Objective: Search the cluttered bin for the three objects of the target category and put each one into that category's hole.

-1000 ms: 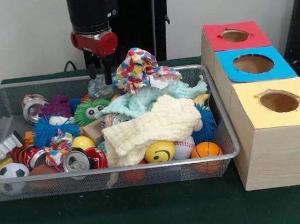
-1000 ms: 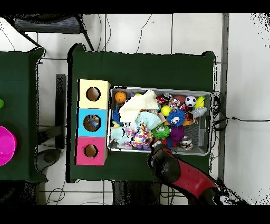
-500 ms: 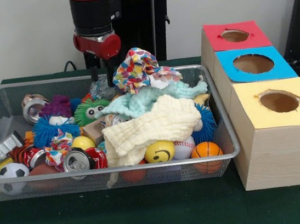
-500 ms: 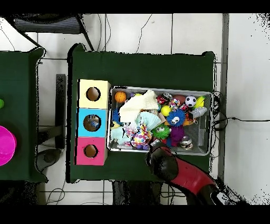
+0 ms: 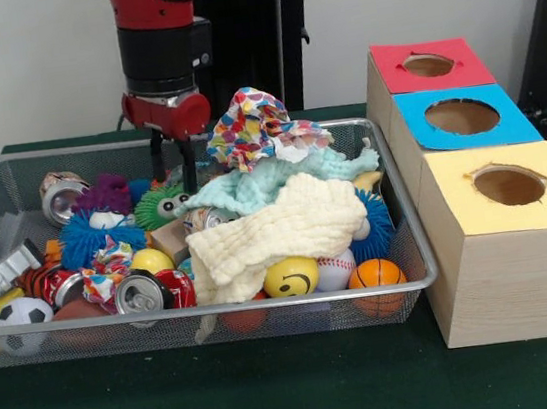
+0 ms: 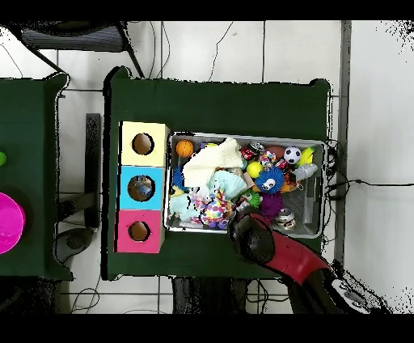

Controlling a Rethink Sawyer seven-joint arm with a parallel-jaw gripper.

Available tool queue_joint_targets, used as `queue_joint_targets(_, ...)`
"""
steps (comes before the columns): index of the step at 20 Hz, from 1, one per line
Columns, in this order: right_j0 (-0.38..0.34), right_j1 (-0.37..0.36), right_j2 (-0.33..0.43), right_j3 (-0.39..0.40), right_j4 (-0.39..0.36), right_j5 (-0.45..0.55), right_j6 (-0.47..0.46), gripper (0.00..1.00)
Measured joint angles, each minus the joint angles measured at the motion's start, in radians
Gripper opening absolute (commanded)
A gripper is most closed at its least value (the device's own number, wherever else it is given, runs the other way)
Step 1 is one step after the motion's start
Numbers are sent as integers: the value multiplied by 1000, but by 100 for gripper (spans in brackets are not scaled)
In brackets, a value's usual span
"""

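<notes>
A wire mesh bin point(image 5: 7, 174) holds a jumble of balls, cans, cloths and fuzzy toys. My gripper point(image 5: 176, 182) hangs open at the bin's back, its two fingers point(image 5: 160, 169) straddling the top of a green fuzzy toy point(image 5: 156, 210) with nothing held. Along the front lie a yellow smiley ball point(image 5: 290, 277), a baseball point(image 5: 336, 269), a basketball point(image 5: 375, 274) and a soccer ball point(image 5: 22, 314). Crushed cans point(image 5: 144, 292) sit front left. In the overhead view the arm's head point(image 6: 255, 238) hides the gripper over the bin point(image 6: 242, 136).
Beside the bin stand three boxes with holes on top: red point(image 5: 429, 65), blue point(image 5: 462, 117), yellow point(image 5: 509, 186). A patterned cloth point(image 5: 253, 121), a mint cloth point(image 5: 270, 180) and a cream cloth point(image 5: 277, 229) cover the bin's middle. Blue point(image 5: 86, 237) and purple point(image 5: 106, 193) fuzzy toys lie left.
The gripper has shifted left in the front view and dropped lower, from beside the patterned cloth to over the green fuzzy toy. It stays open.
</notes>
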State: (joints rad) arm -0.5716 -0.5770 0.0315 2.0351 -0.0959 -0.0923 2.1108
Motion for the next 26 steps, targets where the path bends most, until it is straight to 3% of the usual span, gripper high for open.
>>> queue_joint_targets(6,23,66,-3,-37,-2,-39,0,100)
queue_joint_targets(16,34,63,-15,-38,-2,-41,0,100)
queue_joint_targets(26,23,17,-12,-19,-3,84,0,100)
